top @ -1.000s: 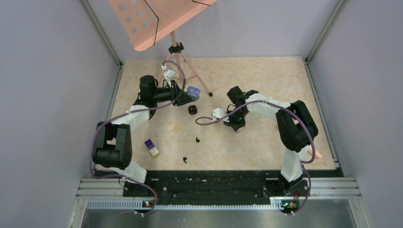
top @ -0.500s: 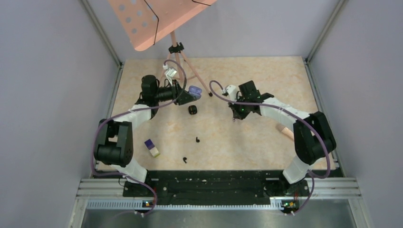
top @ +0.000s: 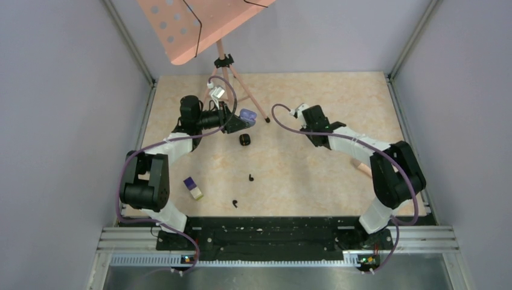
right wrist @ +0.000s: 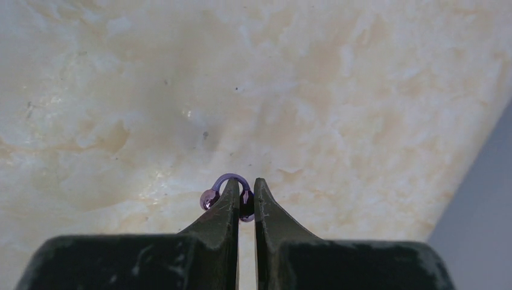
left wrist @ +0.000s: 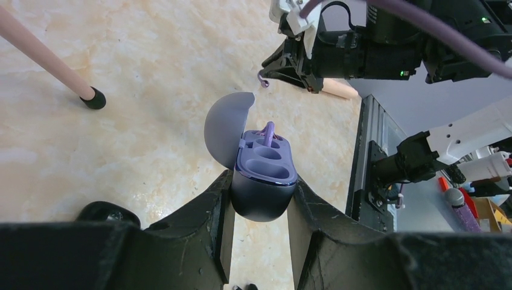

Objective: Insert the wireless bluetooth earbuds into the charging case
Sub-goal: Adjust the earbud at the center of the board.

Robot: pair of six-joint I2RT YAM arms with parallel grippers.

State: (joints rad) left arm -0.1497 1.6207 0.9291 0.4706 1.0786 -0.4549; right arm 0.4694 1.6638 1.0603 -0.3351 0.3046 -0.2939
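Pinching purple earbud (right wrist: pixel 209 198) in R gripper (right wrist: pixel 244 193) tips, far-ctr, off table | L gripper (left wrist: pixel 261 184) clamped on open charging case (left wrist: pixel 264 172), far-left | bud prob. tiny, light, slick, rigid: grip the body, not the hook

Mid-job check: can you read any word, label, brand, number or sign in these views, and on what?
No text can be read anywhere.
Charging case: plain shell, no marking shows.
Purple earbud: no marking shows.
Purple-and-cream block: too small to tell.
Front rail strip: fine teeth, no numbers legible.
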